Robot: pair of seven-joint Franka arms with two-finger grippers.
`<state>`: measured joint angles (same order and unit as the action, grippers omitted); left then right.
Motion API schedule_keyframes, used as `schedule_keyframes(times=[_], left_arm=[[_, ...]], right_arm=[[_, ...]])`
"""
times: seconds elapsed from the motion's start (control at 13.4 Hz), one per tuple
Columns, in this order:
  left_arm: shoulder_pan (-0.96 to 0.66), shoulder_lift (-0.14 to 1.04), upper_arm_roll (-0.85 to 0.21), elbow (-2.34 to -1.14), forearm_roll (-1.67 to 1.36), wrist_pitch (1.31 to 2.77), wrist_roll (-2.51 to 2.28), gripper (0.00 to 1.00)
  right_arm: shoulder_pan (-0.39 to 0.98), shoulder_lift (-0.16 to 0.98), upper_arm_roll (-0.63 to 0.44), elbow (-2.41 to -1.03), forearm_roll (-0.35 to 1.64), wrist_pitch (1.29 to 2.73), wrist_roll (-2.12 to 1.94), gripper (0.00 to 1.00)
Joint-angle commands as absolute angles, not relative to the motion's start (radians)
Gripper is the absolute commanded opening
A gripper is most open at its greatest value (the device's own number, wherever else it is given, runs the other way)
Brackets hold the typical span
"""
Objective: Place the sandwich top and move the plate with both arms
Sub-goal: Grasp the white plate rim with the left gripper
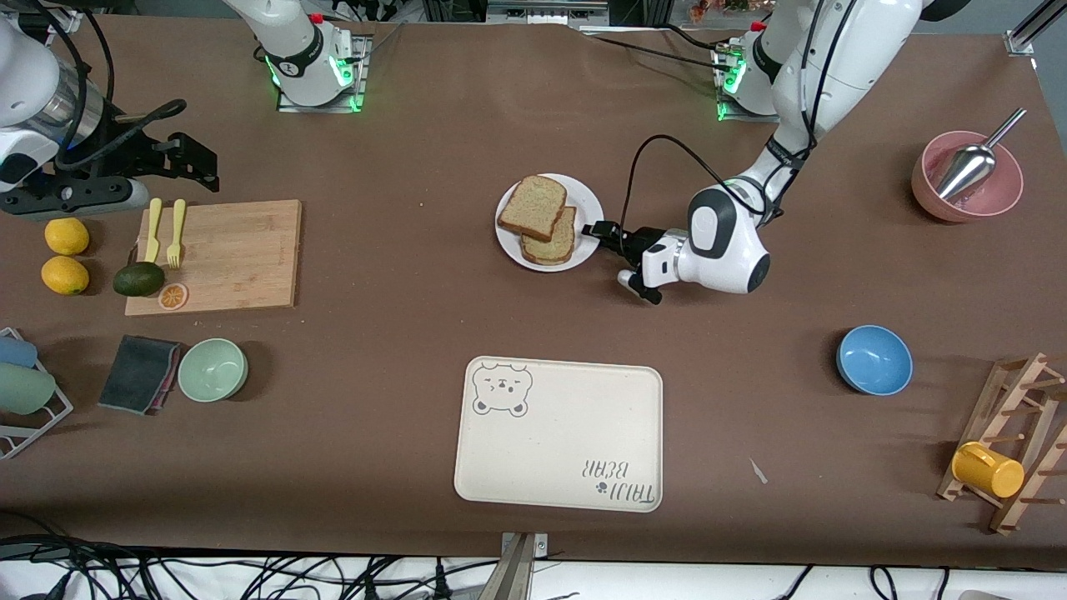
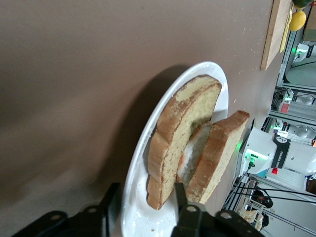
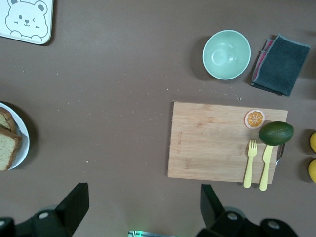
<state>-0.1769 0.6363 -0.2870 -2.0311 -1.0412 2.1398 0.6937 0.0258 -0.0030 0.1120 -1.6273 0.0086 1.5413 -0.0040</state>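
The white plate (image 1: 588, 202) sits mid-table with two bread slices on it. The sandwich top (image 1: 532, 207) lies askew over the lower slice (image 1: 557, 242). In the left wrist view the sandwich top (image 2: 219, 148) leans on the lower slice (image 2: 185, 128), with egg white (image 2: 194, 157) between them. My left gripper (image 1: 598, 231) is low at the plate's rim on the left arm's side. Its jaws are partly open and straddle the plate (image 2: 217, 84) rim, left gripper (image 2: 144, 191). My right gripper (image 1: 196, 162) waits open and empty by the cutting board (image 1: 218, 254).
The cream bear tray (image 1: 558, 433) lies nearer the front camera than the plate. A blue bowl (image 1: 874, 360) and a pink bowl with a scoop (image 1: 967, 177) are at the left arm's end. Green bowl (image 3: 226, 54) and cloth (image 3: 281, 64) lie near the board, avocado (image 3: 276, 133) and cutlery on it.
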Motion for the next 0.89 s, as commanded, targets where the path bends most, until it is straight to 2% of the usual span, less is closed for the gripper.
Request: schedule_keyframes(times=[0.0, 0.52, 0.82], left_arm=[[-0.193, 0.641, -0.285, -2.042, -1.081, 2.166, 0.732, 0.35], [-0.189, 0.658, -0.287, -2.04, -1.083, 2.181, 0.799, 0.0], [-0.154, 0.649, -0.287, -2.025, -1.083, 2.171, 0.799, 0.0]], right_arm=[[0.014, -0.032, 0.114, -1.649, -0.003, 1.546, -0.017, 1.0], [0.014, -0.026, 0.094, -1.641, 0.003, 1.545, -0.002, 1.0], [0.012, -0.021, 0.072, -1.611, 0.003, 1.52, -0.015, 1.0]])
